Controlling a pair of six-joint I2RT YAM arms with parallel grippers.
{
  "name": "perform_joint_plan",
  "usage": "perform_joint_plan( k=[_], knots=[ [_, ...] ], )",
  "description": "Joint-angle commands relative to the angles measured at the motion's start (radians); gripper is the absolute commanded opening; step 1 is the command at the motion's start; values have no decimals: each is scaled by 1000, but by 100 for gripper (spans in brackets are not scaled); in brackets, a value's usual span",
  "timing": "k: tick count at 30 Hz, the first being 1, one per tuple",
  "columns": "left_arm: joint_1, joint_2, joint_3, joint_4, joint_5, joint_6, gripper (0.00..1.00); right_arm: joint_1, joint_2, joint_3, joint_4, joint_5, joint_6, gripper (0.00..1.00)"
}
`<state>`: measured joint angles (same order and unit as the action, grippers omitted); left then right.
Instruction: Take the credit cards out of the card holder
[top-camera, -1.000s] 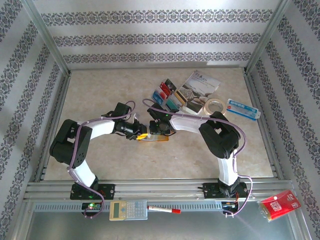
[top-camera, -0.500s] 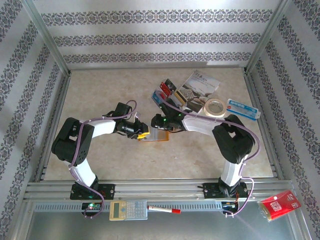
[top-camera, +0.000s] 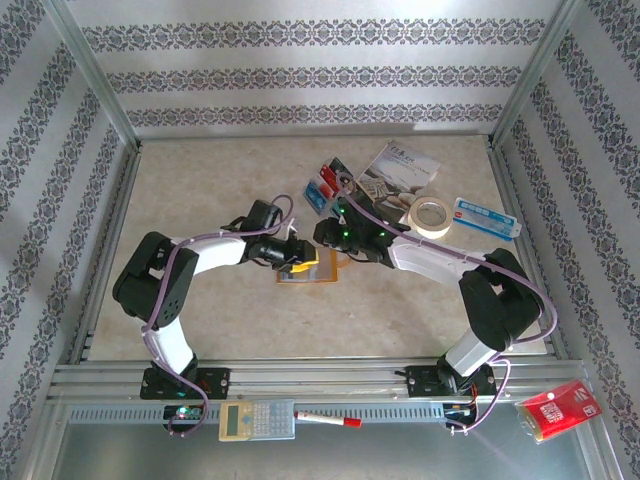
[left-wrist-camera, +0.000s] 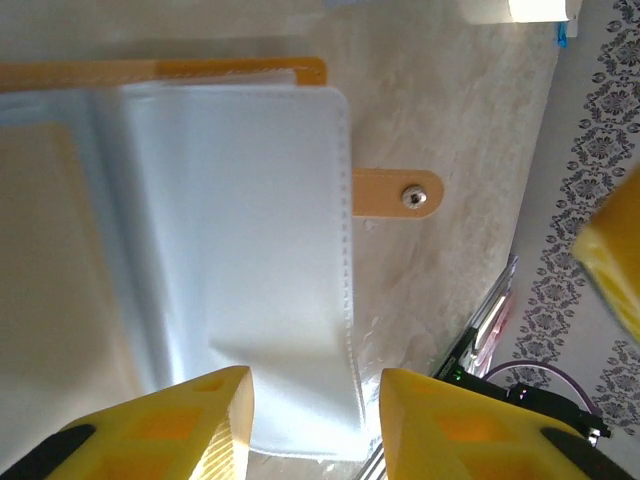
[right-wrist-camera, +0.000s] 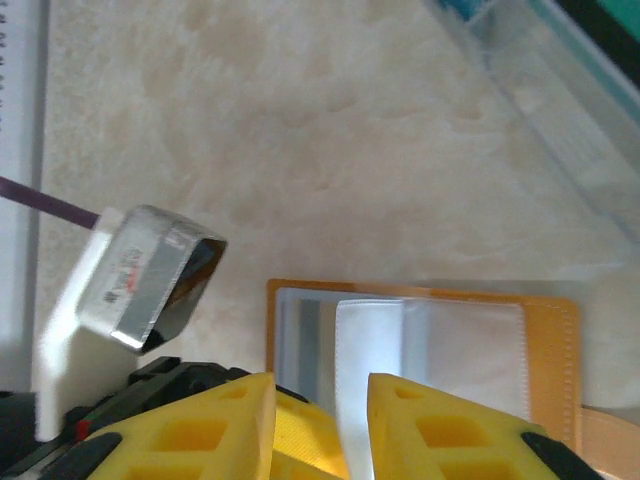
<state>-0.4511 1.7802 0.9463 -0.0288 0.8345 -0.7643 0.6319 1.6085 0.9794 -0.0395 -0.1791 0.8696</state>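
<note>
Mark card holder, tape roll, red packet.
Orange folding card holder (left-wrist-camera: 230, 250): left wrist view, clear plastic sleeve.
White tape roll (top-camera: 431, 226): top view, near rim.
Red printed packet (top-camera: 560, 408): top view, centre.

Card holder (top-camera: 320, 269) at table (top-camera: 200, 190) centre, credit cards (top-camera: 328, 185) just behind it, brochure (top-camera: 402, 168) and tape roll (top-camera: 432, 212) right of them.
</note>
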Motion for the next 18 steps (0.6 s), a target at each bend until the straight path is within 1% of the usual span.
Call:
perform_joint_plan(
  k=[1,3,6,10,13,16,18],
  knots=[
    [-20,31,58,3,-15,14,42,-11,-48,-25,22,48,17,32],
    [-26,55,78,-9,-13,19,45,-16,-60,-32,22,60,20,32],
    [-25,73,98,-41,-16,32,48,-22,-71,-43,22,72,19,33],
    [-12,17,106,-94,-65,62,50,-21,-59,-36,13,57,3,33],
    [40,-56,70,-105,-118,58,50,-7,-20,-2,-19,49,-22,33],
    [126,-127,16,-108,-162,44,51,30,53,78,-112,61,-72,34],
    [186,-166,-9,-140,-190,50,54,68,114,151,-188,87,-114,35]
  ],
)
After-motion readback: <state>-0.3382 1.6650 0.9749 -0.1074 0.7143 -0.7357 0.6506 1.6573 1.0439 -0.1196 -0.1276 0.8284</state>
